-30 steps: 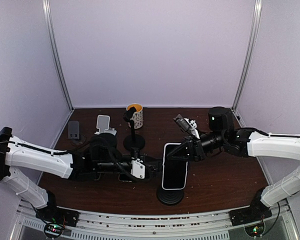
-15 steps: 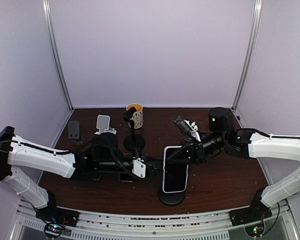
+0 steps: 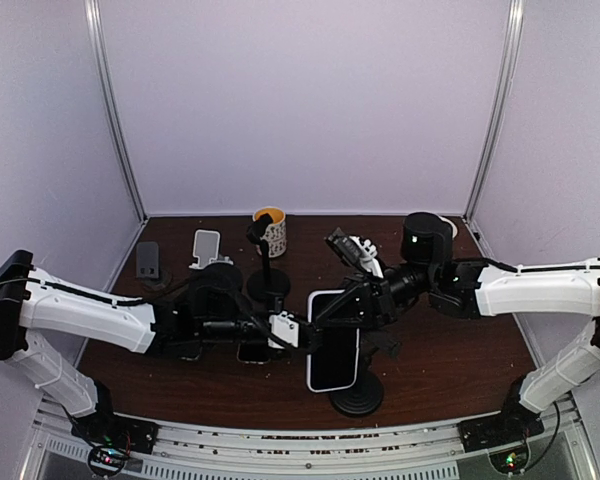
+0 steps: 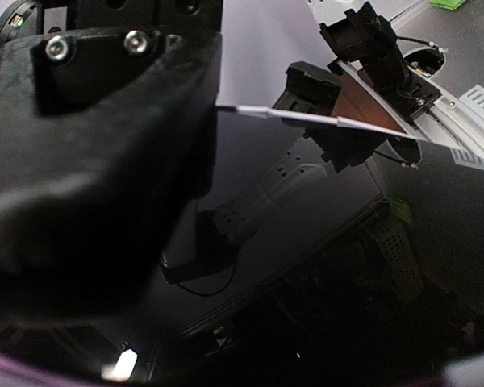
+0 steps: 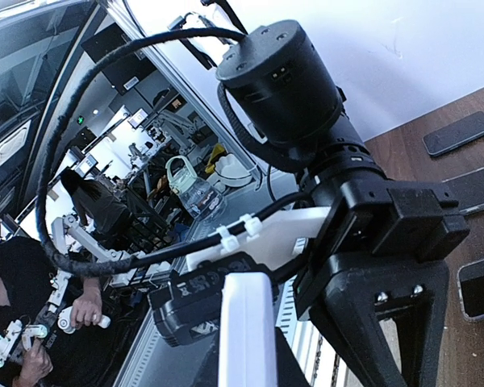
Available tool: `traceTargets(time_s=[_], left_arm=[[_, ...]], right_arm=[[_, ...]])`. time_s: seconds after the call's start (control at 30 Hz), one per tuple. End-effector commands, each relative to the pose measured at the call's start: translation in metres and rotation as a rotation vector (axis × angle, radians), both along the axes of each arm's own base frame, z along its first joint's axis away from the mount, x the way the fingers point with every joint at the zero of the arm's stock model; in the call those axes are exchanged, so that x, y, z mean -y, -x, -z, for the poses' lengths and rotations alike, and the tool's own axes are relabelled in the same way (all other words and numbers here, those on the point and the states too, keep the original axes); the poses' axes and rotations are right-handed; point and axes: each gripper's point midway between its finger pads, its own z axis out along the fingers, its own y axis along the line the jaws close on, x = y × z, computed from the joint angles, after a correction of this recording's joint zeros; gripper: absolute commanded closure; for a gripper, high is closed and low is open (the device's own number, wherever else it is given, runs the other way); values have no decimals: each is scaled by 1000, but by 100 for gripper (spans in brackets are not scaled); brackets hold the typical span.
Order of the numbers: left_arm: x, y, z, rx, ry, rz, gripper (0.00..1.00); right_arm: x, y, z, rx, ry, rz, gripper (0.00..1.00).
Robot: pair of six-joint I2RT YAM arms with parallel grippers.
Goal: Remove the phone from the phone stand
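The left arm reaches in low from the left. The left claw (image 3: pixel 298 336) is closed, with its tip against the left long edge of the phone (image 3: pixel 333 342). The left wrist view is filled by the glossy black screen at close range and does not show whether anything is pinched between the fingers. The phone is over the middle of the surface (image 3: pixel 430 365), screen toward the overhead camera. Its long axis runs from near to far, with the far end tipped slightly to the right. Its near end lies just left of the round black base of the phone stand (image 3: pixel 358 398); whether that end touches the stand cannot be determined from overhead. The right claw (image 3: pixel 350 303) is clamped on the far end of the phone, and the right wrist view shows the phone's white edge end-on between the fingers. The right arm extends in from the right, so the phone lies to the left of that wrist and nearer than it, in line with the fingers. Assessment: the right claw carries the load and is the working claw, and the phone appears largely clear of the cradle. The coming move should draw the phone along its long axis, away from the stand base. The stand, to the right of the near end, is the obstacle to avoid.
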Motion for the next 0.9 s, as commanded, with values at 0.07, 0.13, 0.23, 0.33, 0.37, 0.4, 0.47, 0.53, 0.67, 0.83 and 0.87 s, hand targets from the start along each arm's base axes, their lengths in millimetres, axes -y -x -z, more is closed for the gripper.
traceTargets(time_s=[0.07, 0.13, 0.23, 0.33, 0.37, 0.4, 0.47, 0.53, 0.67, 0.83, 0.87], left_arm=[[4, -4, -15, -8, 49, -27, 99], [2, -5, -17, -20, 58, -41, 87], [-3, -9, -22, -40, 84, -80, 62], [-8, -17, -25, -90, 78, -145, 53], [-11, -18, -26, -105, 73, -163, 44], [-13, -20, -27, -121, 73, -180, 41], [-19, -19, -31, -144, 93, -198, 38], [-27, -20, -41, -166, 149, -225, 35], [-42, -18, -61, -212, 232, -253, 5], [-40, -9, -51, -397, 219, -238, 2], [-38, -9, -42, -440, 186, -248, 2]], right_arm=[[4, -4, -57, 81, -131, 34, 100], [6, -7, -63, 91, -137, 53, 100], [11, -14, -74, 101, -151, 86, 100], [21, -24, -82, 114, -162, 134, 100], [24, -28, -85, 116, -164, 148, 100], [28, -31, -88, 121, -167, 162, 100], [35, -35, -94, 133, -176, 184, 100], [42, -37, -99, 145, -183, 197, 100], [56, -40, -107, 187, -194, 231, 100], [76, -48, -113, 232, -179, 300, 100], [80, -49, -114, 245, -180, 313, 100]])
